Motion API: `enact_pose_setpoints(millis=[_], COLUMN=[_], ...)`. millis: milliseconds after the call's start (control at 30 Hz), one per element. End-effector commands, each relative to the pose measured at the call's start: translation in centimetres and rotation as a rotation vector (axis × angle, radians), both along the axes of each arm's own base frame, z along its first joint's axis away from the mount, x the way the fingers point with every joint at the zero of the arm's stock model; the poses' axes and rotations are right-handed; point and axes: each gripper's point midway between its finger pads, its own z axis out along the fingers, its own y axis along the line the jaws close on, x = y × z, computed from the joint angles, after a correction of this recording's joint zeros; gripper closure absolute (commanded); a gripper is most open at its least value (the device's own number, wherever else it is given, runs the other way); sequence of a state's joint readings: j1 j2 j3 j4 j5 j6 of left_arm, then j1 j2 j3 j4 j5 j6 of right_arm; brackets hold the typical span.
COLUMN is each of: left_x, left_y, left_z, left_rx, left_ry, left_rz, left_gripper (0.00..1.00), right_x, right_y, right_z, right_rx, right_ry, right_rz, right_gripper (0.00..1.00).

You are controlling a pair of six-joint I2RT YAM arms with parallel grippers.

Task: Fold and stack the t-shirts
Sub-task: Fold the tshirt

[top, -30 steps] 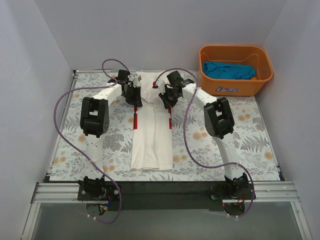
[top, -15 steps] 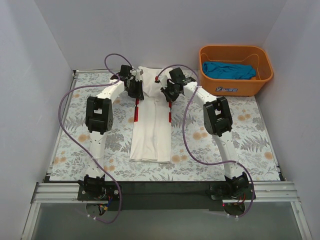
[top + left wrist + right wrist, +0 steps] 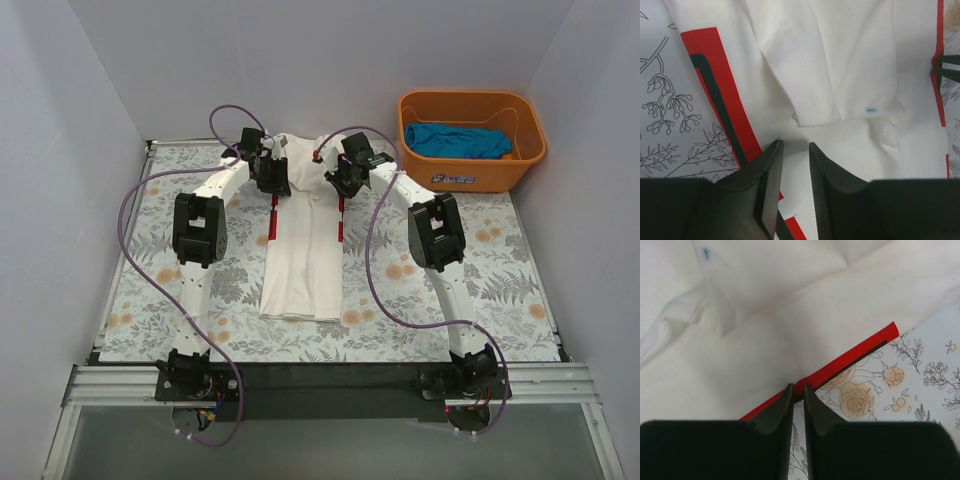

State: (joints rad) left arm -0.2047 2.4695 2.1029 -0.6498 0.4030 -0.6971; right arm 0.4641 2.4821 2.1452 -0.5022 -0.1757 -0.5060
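**Long fold being let go near far end: slip is the worry**

Risks, near to far: the hem end of the white t-shirt [image 3: 300, 262] lies loose on the floral table cover [image 3: 150, 290], nothing pinning it. If the arms lift or pull unevenly, that free end prob. drags crooked and the side folds open up. Further up, the left gripper [image 3: 794, 145] has its fingers drawn to a narrow slot with white cloth filling it. I read that as opening over the shirt, not clamped on it. The right gripper [image 3: 797, 387] is pressed nearly together right on the red trim [image 3: 850, 352], at the very edge of the fabric. An edge bite like that could let go w/ any tug, or take the top layer only and peel the fold.

Materials: the cover is flat, printed w/ leaves and roses, and looks matte. The shirt is soft knit, folded into a long narrow strip running lengthwise mid-table, w/ soft creases and an overlapped flap near the fingers. The far end sits between both claws. At the far right is a rigid orange plastic basket [image 3: 470, 172], rounded rim, w/ a teal-blue t-shirt [image 3: 455, 140] crumpled inside. No red shirt in view.
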Motion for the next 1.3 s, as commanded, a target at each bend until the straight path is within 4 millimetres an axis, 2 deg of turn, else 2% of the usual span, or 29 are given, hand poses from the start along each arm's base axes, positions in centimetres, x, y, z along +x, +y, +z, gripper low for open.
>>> enact_pose_setpoints(millis=[0,33,67,133,167,200,233,267,333,367,400,433,467,500,533,567,633,667,700,733,767,800,833,867,900,933,967,1000,1267], left_x=[1.1,0.8,0.4,-0.7,-1.0,-1.8,-2.3,-3.1,-4.9,-6.2,-6.9,-8.3,-10.2,-10.9,-13.0,-14.8,-19.3,-20.9,-24.0,-25.2,-26.9,-27.9,-30.3,-31.3,-32.3,-34.2,-34.8,-35.5,-37.6], left_y=[0.4,0.1,0.3,0.7,1.2,1.9,2.2,2.5,2.8,3.0,3.1,3.2,3.2,3.4,3.5,3.1,3.3,3.1,2.8,2.8,2.8,2.6,2.8,2.9,2.8,2.9,2.9,2.8,2.9], left_z=[8.3,9.6,13.4,16.3,17.7,21.2,22.2,22.1,24.7,22.8,22.7,23.9,21.1,20.7,20.5,19.6,17.4,17.1,14.6,14.0,14.6,14.2,11.9,12.1,11.7,9.6,9.0,8.9,4.5], left_rx=[-0.045,-0.07,-0.092,-0.141,-0.134,-0.132,-0.129,-0.103,-0.081,-0.069,-0.026,-0.007,-0.006,0.042,0.062,0.045,0.037,0.012,-0.055,-0.054,-0.052,-0.066,-0.086,-0.058,-0.06,-0.083,-0.069,-0.058,-0.024], left_ry=[-0.166,-0.191,-0.261,-0.324,-0.368,-0.445,-0.475,-0.496,-0.586,-0.56,-0.613,-0.664,-0.621,-0.677,-0.679,-0.67,-0.617,-0.607,-0.53,-0.564,-0.613,-0.647,-0.615,-0.692,-0.715,-0.685,-0.716,-0.751,-0.726], left_rz=[-0.009,-0.037,-0.048,-0.094,-0.111,-0.114,-0.128,-0.159,-0.195,-0.212,-0.275,-0.321,-0.371,-0.451,-0.507,-0.592,-0.727,-0.756,-0.791,-0.846,-0.865,-0.889,-0.907,-0.951,-0.973,-0.99,-1.017,-1.034,-1.095], left_gripper=[0.7,0.68,0.65,0.56,0.53,0.48,0.32,0.28,0.25,0.25,0.25,0.25,0.26,0.25,0.22,0.18,0.17,0.17,0.17,0.16,0.16,0.16,0.16,0.16,0.16,0.17,0.19,0.19,0.39], right_x=[1.7,1.3,0.9,-0.8,-1.9,-3.1,-4.3,-5.5,-8.5,-9.5,-10.5,-12.6,-13.8,-15.0,-17.5,-19.0,-22.9,-24.8,-26.5,-27.9,-29.8,-30.2,-31.7,-32.7,-34.3,-34.9,-35.5,-37.1,-38.2], right_y=[-0.3,0.2,0.3,1.2,1.4,1.6,2.4,2.4,3.2,3.5,3.7,4.7,4.9,5.1,5.4,5.4,6.3,6.0,6.0,6.0,4.9,5.3,5.2,5.1,4.0,4.7,4.8,4.1,5.0], right_z=[7.4,8.9,12.1,14.5,17.6,17.6,18.6,21.0,21.7,21.6,21.6,19.8,20.4,19.7,17.6,16.6,15.4,14.2,13.5,14.0,11.6,11.8,12.5,12.1,9.6,10.7,10.2,8.0,4.4], right_rx=[0.034,0.062,0.097,0.152,0.184,0.186,0.184,0.186,0.137,0.103,0.087,0.065,0.06,0.031,-0.013,-0.04,-0.001,0.008,0.027,0.06,0.05,0.081,0.124,0.14,0.132,0.18,0.192,0.177,0.158], right_ry=[-0.157,-0.169,-0.208,-0.213,-0.251,-0.241,-0.267,-0.318,-0.357,-0.38,-0.391,-0.361,-0.38,-0.383,-0.349,-0.326,-0.246,-0.179,-0.126,-0.124,-0.064,-0.095,-0.115,-0.121,-0.086,-0.16,-0.175,-0.144,-0.127], right_rz=[0.014,0.038,0.049,0.107,0.133,0.159,0.214,0.241,0.301,0.341,0.365,0.408,0.423,0.467,0.519,0.563,0.694,0.722,0.729,0.757,0.771,0.779,0.797,0.815,0.829,0.851,0.862,0.879,0.851], right_gripper=[0.78,0.73,0.71,0.67,0.66,0.64,0.61,0.6,0.59,0.59,0.59,0.59,0.57,0.53,0.27,0.14,0.06,0.06,0.06,0.07,0.07,0.07,0.06,0.06,0.06,0.08,0.09,0.11,0.34])
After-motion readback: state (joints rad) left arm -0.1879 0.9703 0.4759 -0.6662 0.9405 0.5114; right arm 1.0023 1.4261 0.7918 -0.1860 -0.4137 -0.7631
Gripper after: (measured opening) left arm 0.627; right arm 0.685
